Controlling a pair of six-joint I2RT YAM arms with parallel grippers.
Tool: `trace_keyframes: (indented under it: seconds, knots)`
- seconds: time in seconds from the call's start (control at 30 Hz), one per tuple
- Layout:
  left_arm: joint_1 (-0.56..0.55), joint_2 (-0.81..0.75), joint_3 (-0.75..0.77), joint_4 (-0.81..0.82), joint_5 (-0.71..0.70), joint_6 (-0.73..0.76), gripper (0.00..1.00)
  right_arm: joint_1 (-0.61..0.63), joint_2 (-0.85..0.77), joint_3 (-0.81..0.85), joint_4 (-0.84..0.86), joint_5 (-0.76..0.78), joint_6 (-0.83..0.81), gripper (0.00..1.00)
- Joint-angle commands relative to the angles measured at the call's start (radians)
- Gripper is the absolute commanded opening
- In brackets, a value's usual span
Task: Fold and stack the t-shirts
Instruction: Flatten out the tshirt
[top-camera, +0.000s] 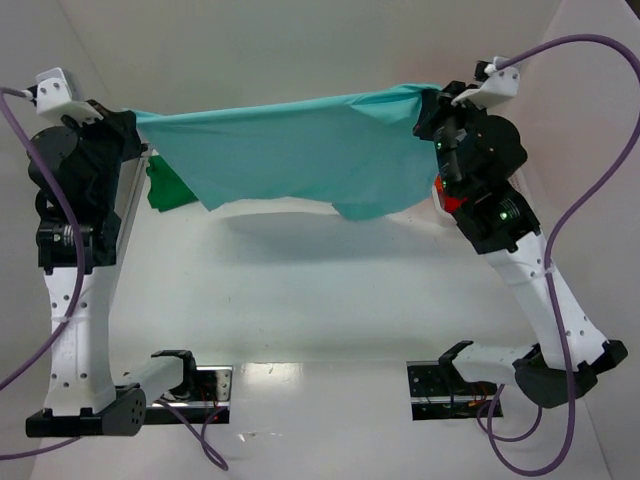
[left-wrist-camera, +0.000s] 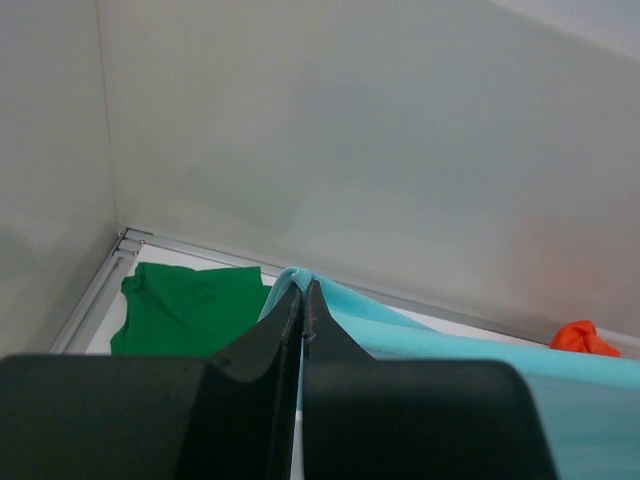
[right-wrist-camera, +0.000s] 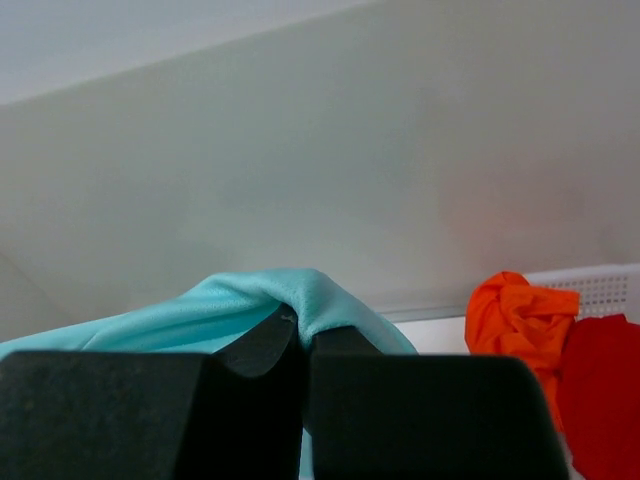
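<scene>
As seen from overhead, recorded a white, glossy tabletop (top-camera: 300, 310) with soft reflections, boxed in by plain pale walls (left-wrist-camera: 350, 150) at left, back and right. Noted a metal rail (left-wrist-camera: 98, 292) along the foot of the left wall.

Working left to right:
- Found left claw (top-camera: 133, 122) raised off the tabletop, pressed together and pinching one corner of the light teal t-shirt (top-camera: 300, 150).
- Logged dark green t-shirt (top-camera: 168, 190) lying on the tabletop in the far left corner, partly hidden behind the left arm (top-camera: 75, 290) and under the hanging teal cloth.
- Saw the teal cloth stretched in the air between both claws, sagging mid-span, with a shadow beneath. Its lowest fold hangs clear of the tabletop.
- Found right claw (top-camera: 435, 108) likewise pressed together, pinching the opposite teal corner, with cloth draped over its tips.
- Logged bright orange t-shirt (right-wrist-camera: 518, 312), crumpled, touching the red t-shirt (right-wrist-camera: 600, 395), both by the white mesh basket (right-wrist-camera: 610, 288) at far right. Cannot tell whether inside it. Mostly blocked from overhead by the right arm (top-camera: 540, 280).
- Noted purple cables (top-camera: 590, 190) looping off both wrists.
</scene>
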Motion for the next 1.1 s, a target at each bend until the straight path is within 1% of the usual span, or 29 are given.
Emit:
trace_keyframes:
  seconds: [0.0,0.07,0.1,0.13,0.17,0.23,0.27,0.3,0.33,0.43,0.5,0.57,0.6,0.67,0.7,0.77,0.8,0.83,0.87,0.9,0.93,1.0,1.03,1.07]
  knots:
    - [0.003,-0.113,0.026,0.013,0.005,0.017,0.00,-0.011,-0.139,0.037,0.048,-0.018,0.017,0.00]
    - [0.003,-0.198,-0.033,-0.011,0.005,0.003,0.00,-0.011,-0.205,-0.038,0.014,-0.027,0.037,0.00]
    - [0.003,-0.272,-0.085,-0.037,0.005,-0.009,0.00,-0.011,-0.279,-0.097,-0.019,-0.050,0.055,0.00]
    - [0.003,-0.313,-0.114,-0.047,0.014,-0.023,0.00,-0.011,-0.367,-0.165,-0.032,-0.076,0.083,0.00]
    - [0.003,-0.353,-0.139,-0.066,0.014,-0.035,0.00,-0.011,-0.412,-0.191,-0.053,-0.096,0.095,0.00]
    - [0.003,-0.479,-0.144,-0.161,0.005,-0.044,0.00,-0.011,-0.523,-0.222,-0.110,-0.159,0.134,0.00]
    - [-0.007,-0.502,-0.144,-0.162,-0.010,-0.044,0.00,-0.011,-0.548,-0.222,-0.134,-0.173,0.144,0.00]
    - [-0.008,-0.524,-0.118,-0.200,-0.020,-0.044,0.00,-0.011,-0.568,-0.222,-0.157,-0.182,0.154,0.00]
    - [-0.018,-0.556,-0.101,-0.214,-0.039,-0.053,0.00,-0.011,-0.581,-0.186,-0.202,-0.206,0.154,0.00]
    - [-0.018,-0.565,-0.023,-0.240,-0.067,-0.054,0.00,-0.011,-0.581,-0.124,-0.231,-0.219,0.154,0.00]
    - [-0.027,-0.520,0.012,-0.240,-0.092,-0.054,0.00,-0.011,-0.541,-0.078,-0.231,-0.204,0.143,0.00]
    - [-0.037,-0.463,0.013,-0.222,-0.101,-0.043,0.00,-0.011,-0.500,-0.038,-0.240,-0.193,0.132,0.00]
    - [-0.037,-0.443,0.013,-0.199,-0.101,-0.043,0.00,-0.011,-0.448,-0.029,-0.240,-0.149,0.123,0.00]
    - [-0.037,-0.380,-0.007,-0.169,-0.101,-0.043,0.00,-0.011,-0.406,-0.044,-0.240,-0.122,0.112,0.00]
    - [-0.037,-0.363,-0.054,-0.136,-0.112,-0.043,0.00,-0.011,-0.376,-0.088,-0.210,-0.095,0.112,0.00]
    - [-0.037,-0.323,-0.121,-0.087,-0.112,-0.043,0.00,-0.011,-0.366,-0.153,-0.185,-0.072,0.123,0.00]
    - [-0.037,-0.312,-0.207,-0.064,-0.112,-0.052,0.00,-0.011,-0.354,-0.236,-0.150,-0.060,0.135,0.00]
    - [-0.037,-0.312,-0.208,-0.045,-0.112,-0.063,0.00,-0.011,-0.354,-0.278,-0.139,-0.059,0.149,0.00]
    - [-0.037,-0.312,-0.298,-0.009,-0.112,-0.073,0.00,-0.011,-0.354,-0.368,-0.128,-0.059,0.187,0.00]
    - [-0.037,-0.312,-0.343,0.007,-0.100,-0.090,0.00,-0.011,-0.364,-0.416,-0.110,-0.075,0.206,0.00]
    - [-0.037,-0.312,-0.427,0.028,-0.099,-0.115,0.00,-0.011,-0.378,-0.512,-0.101,-0.087,0.250,0.00]
    - [-0.037,-0.337,-0.512,0.047,-0.086,-0.133,0.00,-0.011,-0.390,-0.605,-0.087,-0.101,0.298,0.00]
    - [-0.037,-0.355,-0.589,0.047,-0.086,-0.161,0.00,-0.011,-0.391,-0.687,-0.076,-0.113,0.342,0.00]
    - [-0.037,-0.364,-0.630,0.059,-0.086,-0.161,0.00,-0.011,-0.391,-0.720,-0.076,-0.113,0.362,0.00]
